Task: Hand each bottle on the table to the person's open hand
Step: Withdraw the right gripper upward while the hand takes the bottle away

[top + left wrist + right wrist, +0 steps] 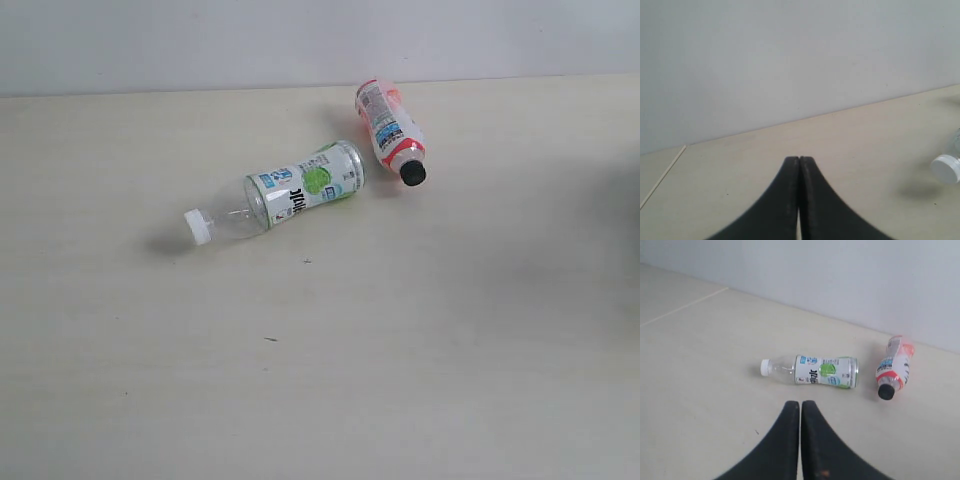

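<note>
On the desk (420,360), lime-label bottle (290,192) and black-capped bottle (390,131) lie on their sides, near each other | left end effector (799,161) pressed together, empty | right end effector (800,405) pressed together, empty

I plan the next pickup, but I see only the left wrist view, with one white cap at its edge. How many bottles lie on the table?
Observer: Two, a lime-label bottle and a red-orange-label bottle, both on their sides.
Operator: Whose is the white cap?
Observer: The lime-label bottle's; the other has a black cap.
Operator: Is the right gripper open?
Observer: No, the right gripper is shut, holding nothing.
</note>
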Controlling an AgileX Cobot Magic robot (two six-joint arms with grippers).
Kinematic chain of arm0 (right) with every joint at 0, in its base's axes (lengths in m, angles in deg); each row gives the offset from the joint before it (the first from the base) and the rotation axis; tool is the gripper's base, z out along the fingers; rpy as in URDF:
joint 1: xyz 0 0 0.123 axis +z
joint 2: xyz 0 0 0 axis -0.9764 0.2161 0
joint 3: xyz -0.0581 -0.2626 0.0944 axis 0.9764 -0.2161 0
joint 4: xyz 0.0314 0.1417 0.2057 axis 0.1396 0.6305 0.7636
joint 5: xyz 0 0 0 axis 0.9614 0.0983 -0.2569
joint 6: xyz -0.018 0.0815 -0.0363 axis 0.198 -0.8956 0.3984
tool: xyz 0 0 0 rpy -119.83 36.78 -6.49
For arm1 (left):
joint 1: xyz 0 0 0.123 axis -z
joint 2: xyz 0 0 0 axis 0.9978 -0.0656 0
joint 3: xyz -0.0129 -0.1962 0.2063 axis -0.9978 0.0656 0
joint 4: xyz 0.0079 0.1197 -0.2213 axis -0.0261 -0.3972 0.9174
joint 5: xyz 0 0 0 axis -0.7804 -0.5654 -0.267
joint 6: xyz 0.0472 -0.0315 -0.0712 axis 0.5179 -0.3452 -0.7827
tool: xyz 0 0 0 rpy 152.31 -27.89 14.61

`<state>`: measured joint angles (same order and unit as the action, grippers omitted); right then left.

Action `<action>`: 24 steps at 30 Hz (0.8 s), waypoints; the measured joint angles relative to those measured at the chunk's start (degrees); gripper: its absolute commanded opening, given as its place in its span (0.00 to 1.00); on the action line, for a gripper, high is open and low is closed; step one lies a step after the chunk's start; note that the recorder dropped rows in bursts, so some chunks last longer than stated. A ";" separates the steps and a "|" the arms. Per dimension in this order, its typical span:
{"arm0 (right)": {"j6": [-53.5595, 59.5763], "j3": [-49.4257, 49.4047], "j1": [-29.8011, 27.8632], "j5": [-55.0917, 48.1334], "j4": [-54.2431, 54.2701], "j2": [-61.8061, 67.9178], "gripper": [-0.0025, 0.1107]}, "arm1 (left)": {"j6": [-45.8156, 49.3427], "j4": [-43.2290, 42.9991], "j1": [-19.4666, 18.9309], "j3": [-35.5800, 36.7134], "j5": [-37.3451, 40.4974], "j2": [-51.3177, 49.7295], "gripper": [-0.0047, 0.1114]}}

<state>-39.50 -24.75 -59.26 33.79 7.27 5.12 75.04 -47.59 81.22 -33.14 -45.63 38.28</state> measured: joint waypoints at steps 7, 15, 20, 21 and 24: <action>0.00 0.00 0.00 -0.62 0.00 -7.57 0.04 | 0.00 0.00 0.00 0.00 0.00 0.00 0.04; -0.44 -1.92 0.00 -0.93 0.35 -10.85 0.04 | 0.00 0.00 0.00 0.00 0.00 0.00 0.04; -1.07 -2.00 0.00 -0.98 0.45 -11.07 0.04 | 0.00 0.00 0.00 0.00 0.00 0.00 0.04; -1.07 -2.00 0.00 -0.98 0.45 -11.07 0.04 | 0.00 0.00 0.00 0.00 0.00 0.00 0.04; -1.19 -2.00 0.00 -0.98 0.57 -11.07 0.04 | 0.00 0.00 0.00 0.00 0.00 0.00 0.04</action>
<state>-40.68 -26.76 -59.26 32.80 7.84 -5.95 75.04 -47.59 81.22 -33.14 -45.63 38.28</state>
